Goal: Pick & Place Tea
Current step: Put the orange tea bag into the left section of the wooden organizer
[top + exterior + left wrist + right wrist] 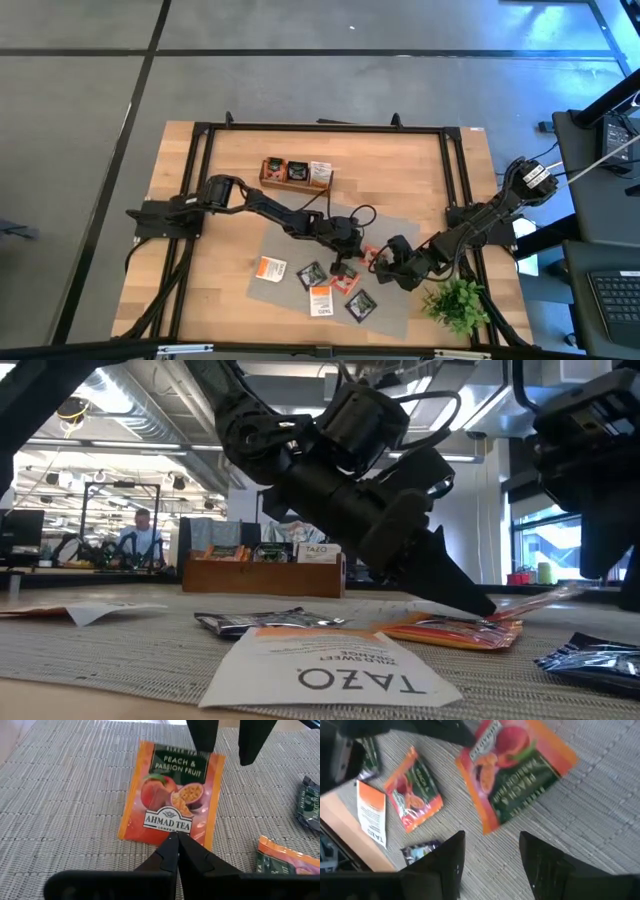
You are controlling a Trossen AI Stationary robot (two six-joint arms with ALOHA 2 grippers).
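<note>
White TAZO sachet [325, 670] lies nearest the low camera, face up on the grey mat [100, 650]. Behind it: a dark sachet [265, 621], then the orange sachet [455, 630] with the left hand [490, 607] tip down on it. Wooden tray [263, 573] stands farther back.

High view: left hand [349, 252] and right hand [385, 262] meet over the mat [400, 300] near the counter [200, 290] front; sachets scattered there, plant [458, 300] at right.

Left wrist: fingers [170, 852] pressed together, tips on the edge of the Ahmad peach & passion fruit sachet [172, 790], its far edge tilted up.

Right wrist: right hand [490, 852] spread, hovering just beside the same sachet [517, 770]; a second orange sachet [414, 790] nearby.
</note>
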